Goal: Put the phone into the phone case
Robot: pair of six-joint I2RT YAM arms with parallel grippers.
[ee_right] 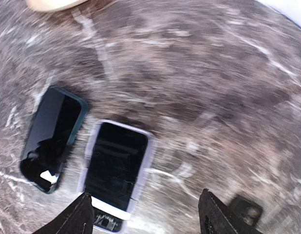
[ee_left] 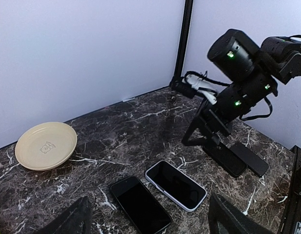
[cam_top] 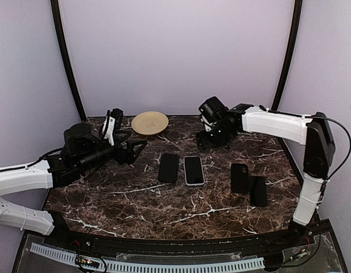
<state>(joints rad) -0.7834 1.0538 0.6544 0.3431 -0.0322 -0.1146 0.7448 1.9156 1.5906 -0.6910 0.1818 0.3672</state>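
Two glossy flat rectangles lie side by side mid-table, screens up: a dark phone (cam_top: 168, 168) with a teal-tinged edge and a pale-rimmed phone (cam_top: 193, 170). Two matte black slabs (cam_top: 239, 177) lie close together to their right, and I cannot tell which is the phone case. My right claw (cam_top: 205, 141) hovers just beyond the phones with its fingers spread, and my left claw (cam_top: 138, 149) is also spread, near a round cream plate (cam_top: 150, 123). The table (cam_top: 136, 199) is polished brown marble veined with white, between plain lilac walls (cam_top: 181, 51).

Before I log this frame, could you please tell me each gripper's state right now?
Left gripper: open, holding nothing.
Right gripper: open, holding nothing.
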